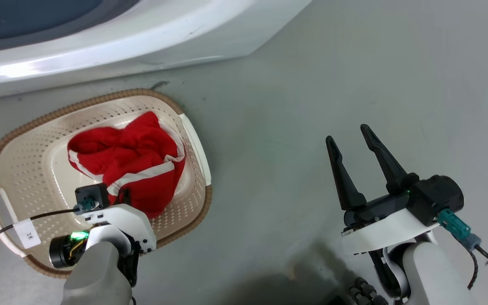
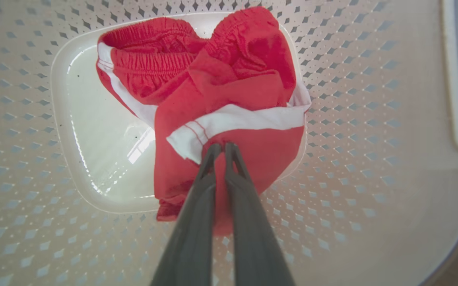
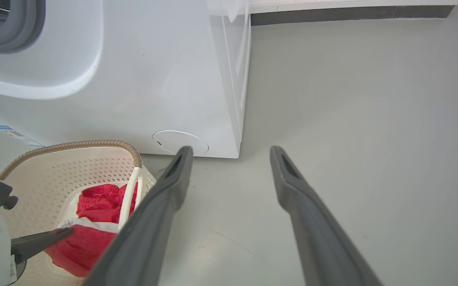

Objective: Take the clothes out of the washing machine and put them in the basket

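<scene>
In the head view the basket [image 1: 28, 169] sits at the left of the frame on the grey floor [image 1: 290, 106], just below the washer [image 1: 142, 38], which runs along the upper left. The red clothes [image 1: 129, 165] with white stripes lie bunched in the basket, toward its right side. In the left wrist view the left end effector [image 2: 222, 147] reaches down into the basket at the lower centre of the frame. Its fingers are pressed nearly together, pinching a fold of the clothes just under a white stripe. The right end effector [image 1: 346, 133] hangs at the right of the head view over bare floor, well apart from the basket. Its fingers are spread and hold nothing.
</scene>
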Controlling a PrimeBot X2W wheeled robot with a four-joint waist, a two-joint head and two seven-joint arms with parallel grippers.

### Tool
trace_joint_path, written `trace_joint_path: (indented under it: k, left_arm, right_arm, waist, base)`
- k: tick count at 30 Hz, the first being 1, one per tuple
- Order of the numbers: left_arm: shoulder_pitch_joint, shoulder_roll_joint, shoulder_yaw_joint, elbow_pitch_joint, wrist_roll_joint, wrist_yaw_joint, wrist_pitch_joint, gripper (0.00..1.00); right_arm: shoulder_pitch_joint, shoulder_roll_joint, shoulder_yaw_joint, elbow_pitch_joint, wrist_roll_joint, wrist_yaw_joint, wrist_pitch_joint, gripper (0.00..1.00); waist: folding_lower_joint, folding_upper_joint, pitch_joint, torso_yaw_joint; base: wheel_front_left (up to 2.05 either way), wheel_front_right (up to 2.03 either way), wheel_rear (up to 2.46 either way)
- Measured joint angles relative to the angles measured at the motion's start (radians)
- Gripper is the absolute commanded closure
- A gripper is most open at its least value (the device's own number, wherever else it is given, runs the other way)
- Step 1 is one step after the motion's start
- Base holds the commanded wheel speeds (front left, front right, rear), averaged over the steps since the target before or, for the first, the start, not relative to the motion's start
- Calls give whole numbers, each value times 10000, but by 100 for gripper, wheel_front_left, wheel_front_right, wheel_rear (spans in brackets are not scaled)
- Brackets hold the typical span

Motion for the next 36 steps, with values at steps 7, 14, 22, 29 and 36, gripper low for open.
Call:
trace_joint_path:
  k: [7, 14, 22, 29, 36]
  left_arm:
    - [420, -219, 42, 221, -56, -10, 0, 0]
    - [1553, -456, 121, -984, -25, -65, 0, 0]
    - [3296, -660, 265, -3465, 290, -150, 0, 0]
    - [4644, -731, 222, -6194, 508, 0, 0, 0]
    - [5728, -744, -276, -8669, 633, 435, -2, 0]
  right_arm:
    - [253, 4, -222, 320, -155, 0, -38, 0]
    - [1182, 6, -734, 54, -454, 0, 226, 0]
    - [2359, 6, -1317, -573, -639, 0, 784, 0]
    - [3129, 6, -1753, -1335, -738, -2, 1208, 0]
    - [3555, 6, -2077, -1829, -876, -2, 1526, 0]
  waist:
    - [0, 0, -1131, 203]
    - [-2, 0, -2877, 422]
    - [-4, 0, -4862, 730]
    - [-6, 0, -6049, 1233]
    - [-5, 0, -6741, 1758]
  base:
    - [0, 0, 0]
    - [0, 0, 0]
    - [0, 0, 0]
    - [0, 0, 0]
    - [0, 0, 0]
